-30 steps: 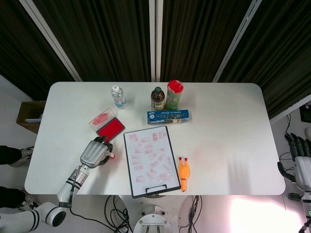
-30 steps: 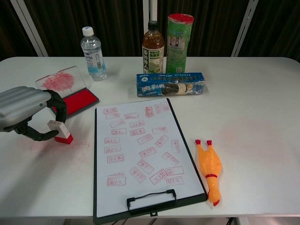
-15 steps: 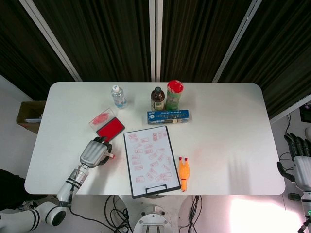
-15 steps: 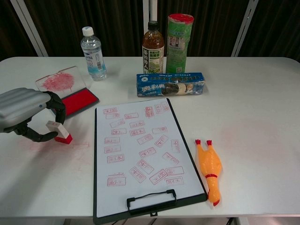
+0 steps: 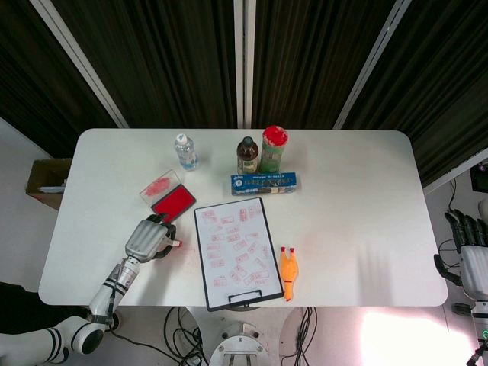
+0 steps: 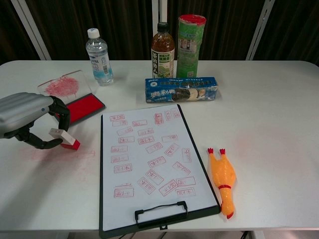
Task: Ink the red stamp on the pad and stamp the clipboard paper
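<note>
Gripping the stamp (image 6: 65, 139) between dark curled fingers (image 6: 61, 115), the left hand (image 6: 27, 119) sits near the tabletop's (image 5: 358, 198) left edge, just at 9 o'clock from the clipboard (image 6: 152, 167). The stamp is a small block — white on top, red at the base — tilted, with its red end at the tabletop or just above it; I cannot tell which. Faint red smudges mark the white surface beneath and beside it.

At 12 o'clock from the hand lies the ink pad (image 6: 82, 107), a flat red rectangle in a dark tray, its clear lid (image 6: 64, 85) folded back and smeared red. The clipboard is a black board with a metal clip at its near end, holding white paper (image 6: 147, 149) covered in many small red rectangular stamp marks.

At 3 o'clock from the clipboard lies a rubber chicken (image 6: 222, 179), orange and smooth. At 12 o'clock sits a long blue cookie box (image 6: 181, 89), with a clear water bottle (image 6: 98, 57) to its left, and behind the box a brown drink bottle (image 6: 163, 52) and a tall green can (image 6: 191, 45) with a red lid.

The right third of the tabletop is bare white — wide room there. The right hand (image 5: 469, 255) hangs off the tabletop's right edge, fingers loosely extended and holding nothing.
</note>
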You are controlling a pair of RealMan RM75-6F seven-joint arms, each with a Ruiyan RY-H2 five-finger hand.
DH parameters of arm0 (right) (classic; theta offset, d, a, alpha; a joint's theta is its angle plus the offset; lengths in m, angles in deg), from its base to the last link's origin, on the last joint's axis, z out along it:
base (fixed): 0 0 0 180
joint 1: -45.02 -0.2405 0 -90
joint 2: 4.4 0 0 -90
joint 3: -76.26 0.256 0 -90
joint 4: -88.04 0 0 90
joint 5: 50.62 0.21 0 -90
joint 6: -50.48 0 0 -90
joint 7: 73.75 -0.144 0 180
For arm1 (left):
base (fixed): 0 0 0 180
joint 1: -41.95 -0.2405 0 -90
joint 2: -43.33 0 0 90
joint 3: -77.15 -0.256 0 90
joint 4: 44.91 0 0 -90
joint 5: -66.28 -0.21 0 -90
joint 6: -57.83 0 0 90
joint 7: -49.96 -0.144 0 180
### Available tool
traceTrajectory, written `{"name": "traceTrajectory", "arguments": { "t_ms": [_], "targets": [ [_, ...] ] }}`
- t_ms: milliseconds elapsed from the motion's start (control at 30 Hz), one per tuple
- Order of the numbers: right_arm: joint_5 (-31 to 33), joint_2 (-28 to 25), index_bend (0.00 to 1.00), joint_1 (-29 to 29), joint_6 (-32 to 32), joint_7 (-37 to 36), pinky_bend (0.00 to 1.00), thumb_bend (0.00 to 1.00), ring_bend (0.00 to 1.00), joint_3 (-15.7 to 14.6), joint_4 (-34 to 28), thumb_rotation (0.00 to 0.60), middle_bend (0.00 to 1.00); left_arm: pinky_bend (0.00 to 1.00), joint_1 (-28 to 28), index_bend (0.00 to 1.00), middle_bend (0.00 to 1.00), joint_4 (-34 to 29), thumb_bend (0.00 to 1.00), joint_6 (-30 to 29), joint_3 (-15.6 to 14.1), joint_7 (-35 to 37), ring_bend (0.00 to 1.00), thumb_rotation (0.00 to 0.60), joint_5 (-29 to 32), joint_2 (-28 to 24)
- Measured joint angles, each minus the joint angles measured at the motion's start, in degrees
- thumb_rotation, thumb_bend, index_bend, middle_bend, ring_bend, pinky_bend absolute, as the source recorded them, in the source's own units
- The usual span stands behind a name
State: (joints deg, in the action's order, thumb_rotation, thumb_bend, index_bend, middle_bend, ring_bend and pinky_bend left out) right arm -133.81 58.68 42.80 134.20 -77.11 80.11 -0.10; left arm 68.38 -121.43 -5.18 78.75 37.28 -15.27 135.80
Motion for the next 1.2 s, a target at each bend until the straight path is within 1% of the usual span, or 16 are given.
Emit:
{"name": "traceTrajectory", "arguments": {
  "t_ms": [167,300,633,733,867,1033,1100,1200],
  "targets": [
    [-0.1,0.0,0.00,-0.1,-0.2,0.1,0.00,0.29,0.00,0.0,-0.1,0.600,0.00,0.31,0.1,0.63,0.57,-0.6,0.47,0.3,0.2,1.9,0.23,0.600,0.3,-0.5],
    [-0.1,0.0,0.00,-0.1,-0.1,0.0,0.00,0.29,0.00,0.0,-0.1,0.600,0.00,0.31,0.2,0.64,0.59,-0.9,0.47,0.5,0.3,2.9,0.24,0.600,0.5,-0.9],
    [-0.2,-0.2,0.00,-0.1,0.1,-0.1,0.00,0.29,0.00,0.1,-0.1,0.600,0.00,0.31,1.4,0.64,0.59,-2.9,0.48,1.0,1.8,3.2,0.24,0.600,0.9,-2.7],
    [-0.2,-0.1,0.00,0.0,0.1,-0.1,0.00,0.29,0.00,0.0,0.0,0.600,0.00,0.32,2.2,0.64,0.59,-3.5,0.48,1.5,2.8,4.3,0.27,0.600,1.3,-3.0],
    [0.0,-0.1,0.00,0.1,0.2,-0.3,0.00,0.29,0.00,0.0,0.1,0.600,0.00,0.43,3.3,0.64,0.60,-3.5,0.48,3.0,4.5,7.1,0.37,0.600,2.9,-3.1],
    [0.1,-0.2,0.00,0.3,0.5,-0.3,0.00,0.29,0.00,0.1,0.0,0.600,0.00,0.61,5.2,0.65,0.63,-2.2,0.48,5.7,6.4,9.4,0.49,0.600,5.2,-2.7],
    [0.2,-0.3,0.00,0.3,0.5,-0.3,0.00,0.29,0.00,0.2,-0.1,0.600,0.00,0.67,5.8,0.66,0.63,-1.3,0.49,6.1,6.8,10.0,0.54,0.600,5.5,-2.3],
    [0.2,-0.4,0.00,0.3,0.4,-0.2,0.00,0.29,0.00,0.2,-0.2,0.600,0.00,0.71,6.6,0.66,0.65,0.2,0.49,6.3,7.2,10.6,0.59,0.600,5.4,-1.6]
  ]
}}
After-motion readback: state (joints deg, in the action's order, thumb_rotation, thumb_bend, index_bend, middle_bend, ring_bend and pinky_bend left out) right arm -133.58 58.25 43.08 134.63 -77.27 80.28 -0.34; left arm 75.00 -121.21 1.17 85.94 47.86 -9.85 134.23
